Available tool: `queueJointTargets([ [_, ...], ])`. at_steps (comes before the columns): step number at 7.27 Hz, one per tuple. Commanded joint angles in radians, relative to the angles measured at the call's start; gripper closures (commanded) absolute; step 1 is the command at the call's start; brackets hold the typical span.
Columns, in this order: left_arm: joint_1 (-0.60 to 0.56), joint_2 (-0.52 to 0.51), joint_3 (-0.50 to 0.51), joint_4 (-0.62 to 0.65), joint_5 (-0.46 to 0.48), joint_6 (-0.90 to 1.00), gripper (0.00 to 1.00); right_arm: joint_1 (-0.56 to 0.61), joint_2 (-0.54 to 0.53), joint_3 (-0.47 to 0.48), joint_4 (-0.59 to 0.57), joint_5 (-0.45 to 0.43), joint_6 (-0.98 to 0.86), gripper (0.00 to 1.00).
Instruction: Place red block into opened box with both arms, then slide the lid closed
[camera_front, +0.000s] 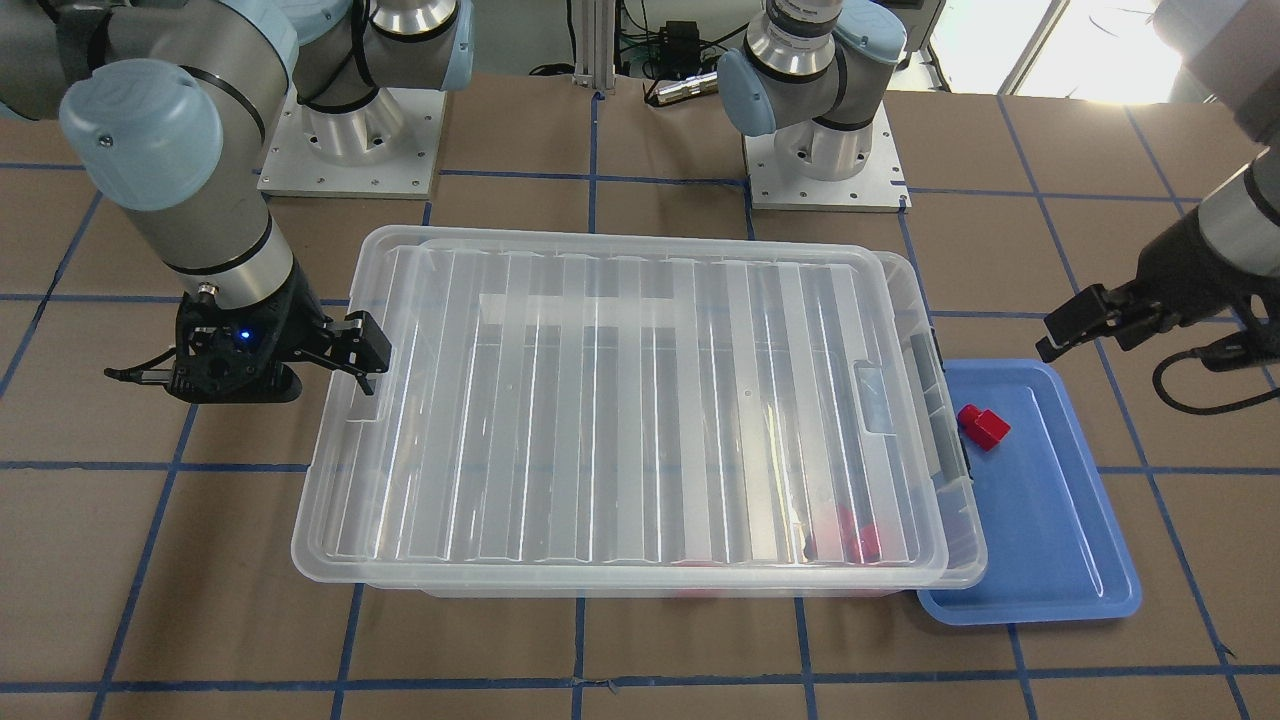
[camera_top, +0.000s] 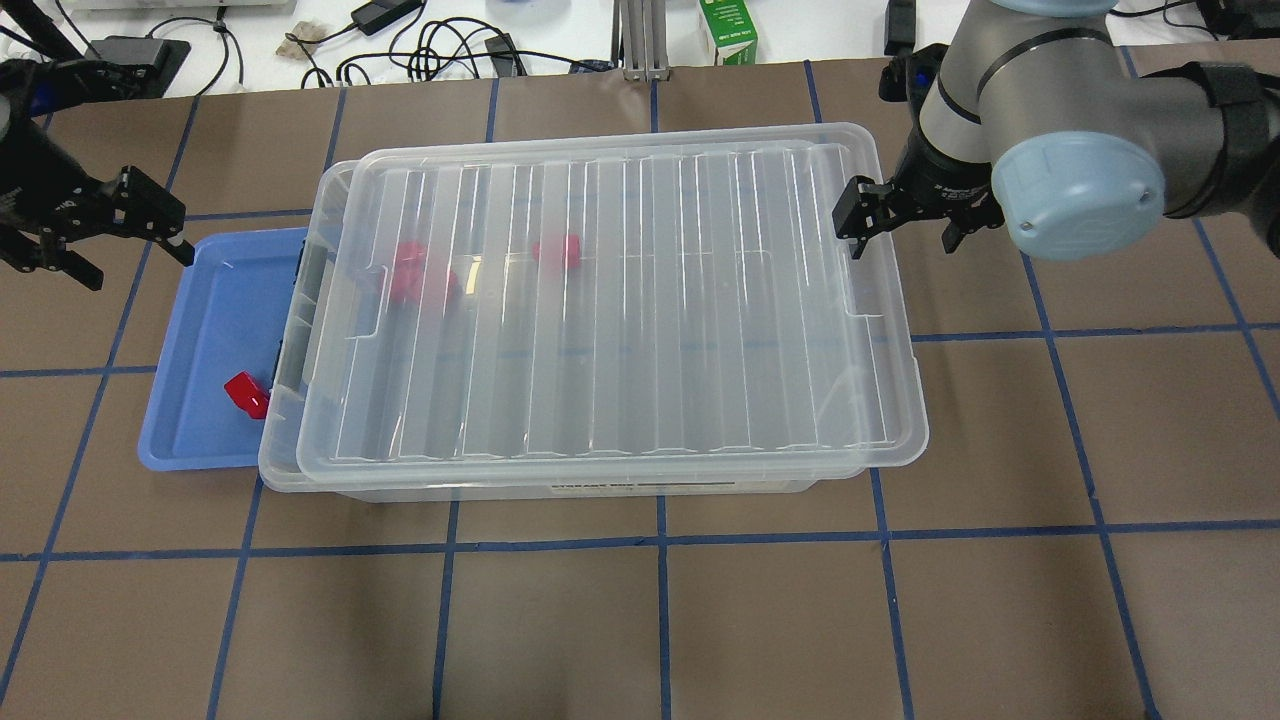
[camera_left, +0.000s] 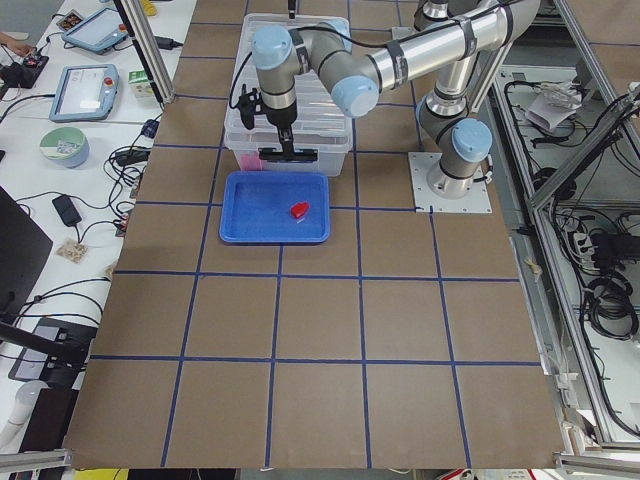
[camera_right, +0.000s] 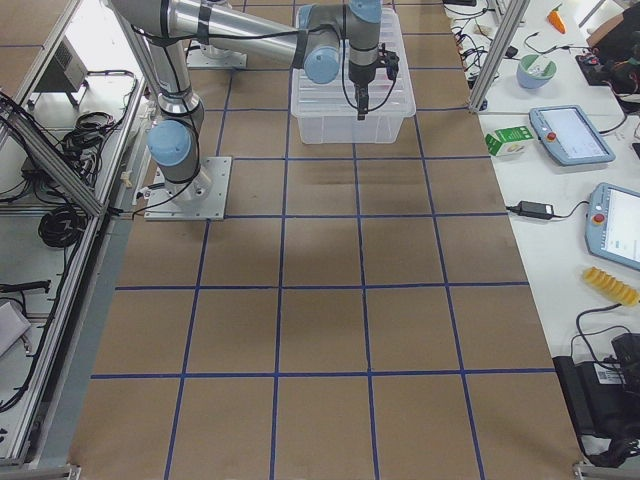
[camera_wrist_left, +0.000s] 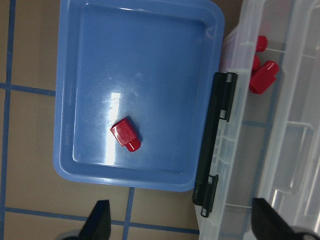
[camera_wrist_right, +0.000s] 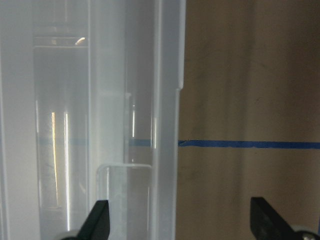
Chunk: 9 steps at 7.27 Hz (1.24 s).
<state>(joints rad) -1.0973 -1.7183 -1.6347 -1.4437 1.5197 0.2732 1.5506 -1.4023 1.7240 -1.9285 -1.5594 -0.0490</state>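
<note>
Red block (camera_top: 246, 393) is seen in the blue tray (camera_top: 190, 300) at lower left; left gripper (camera_wrist_left: 182, 221) above it and right gripper (camera_wrist_right: 180, 221), at the right end of the lid (camera_top: 620, 300), are spread wide, empty.

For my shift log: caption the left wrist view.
Open left gripper looking down on the red block in the blue tray beside the box.

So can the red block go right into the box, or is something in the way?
The lid is in the way: it covers nearly all of the box, leaving only a narrow strip open beside the blue tray. Nothing visible sits between the open left gripper and the red block lying in that tray.
</note>
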Motion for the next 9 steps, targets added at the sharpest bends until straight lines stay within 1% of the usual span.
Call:
queueJointTargets([
  [1, 0.022, -0.075, -0.143, 0.228, 0.007, -0.005, 0.0, -0.013, 0.011, 0.025, -0.003, -0.027, -0.008, 0.0],
  [3, 0.039, -0.11, -0.192, 0.275, 0.013, -0.09, 0.0, -0.018, 0.013, 0.031, -0.004, -0.141, -0.009, 0.0],
  [4, 0.069, -0.124, -0.21, 0.264, 0.011, -0.127, 0.0, -0.018, 0.013, 0.031, -0.009, -0.177, -0.028, 0.0],
  [5, 0.071, -0.135, -0.282, 0.319, 0.014, -0.132, 0.0, -0.023, 0.013, 0.029, -0.012, -0.21, -0.07, 0.0],
  [6, 0.071, -0.145, -0.325, 0.424, 0.014, -0.159, 0.0, -0.052, 0.011, 0.028, -0.011, -0.24, -0.078, 0.0],
  [9, 0.073, -0.184, -0.332, 0.45, 0.013, -0.184, 0.0, -0.174, 0.005, 0.026, -0.006, -0.237, -0.17, 0.0],
])
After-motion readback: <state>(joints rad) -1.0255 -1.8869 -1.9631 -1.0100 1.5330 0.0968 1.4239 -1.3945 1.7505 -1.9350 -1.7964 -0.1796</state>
